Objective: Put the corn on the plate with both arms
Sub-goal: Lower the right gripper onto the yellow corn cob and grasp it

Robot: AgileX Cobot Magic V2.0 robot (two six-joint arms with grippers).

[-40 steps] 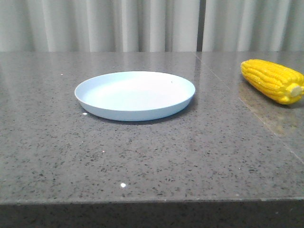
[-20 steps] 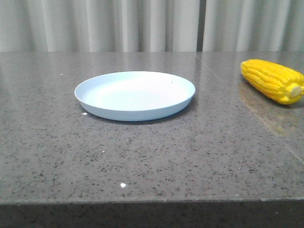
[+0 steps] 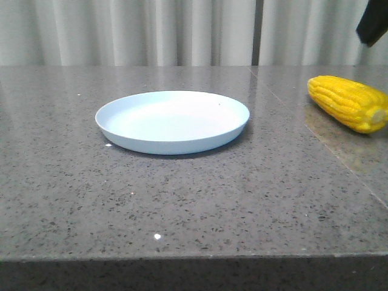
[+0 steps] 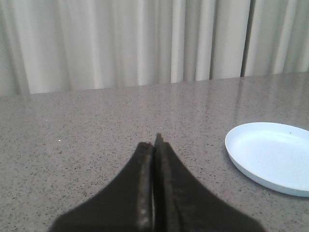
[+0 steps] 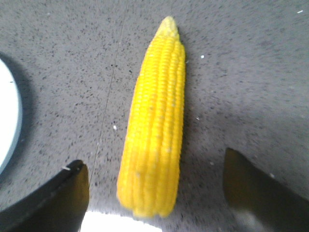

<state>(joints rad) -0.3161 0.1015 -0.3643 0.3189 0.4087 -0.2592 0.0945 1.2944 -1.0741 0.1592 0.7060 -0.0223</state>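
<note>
The yellow corn lies on the grey table at the far right, its pale stub end toward the front. The pale blue plate sits empty at the table's middle. A dark part of my right arm shows at the top right of the front view, above the corn. In the right wrist view my right gripper is open and hangs above the corn, one finger on each side, apart from it. My left gripper is shut and empty, to the left of the plate.
Pale curtains hang behind the table's far edge. A thin seam runs through the tabletop between plate and corn. The table's front edge is near the camera.
My right arm has come into the front view at the top right, above the corn. The corn and the plate have not moved.
</note>
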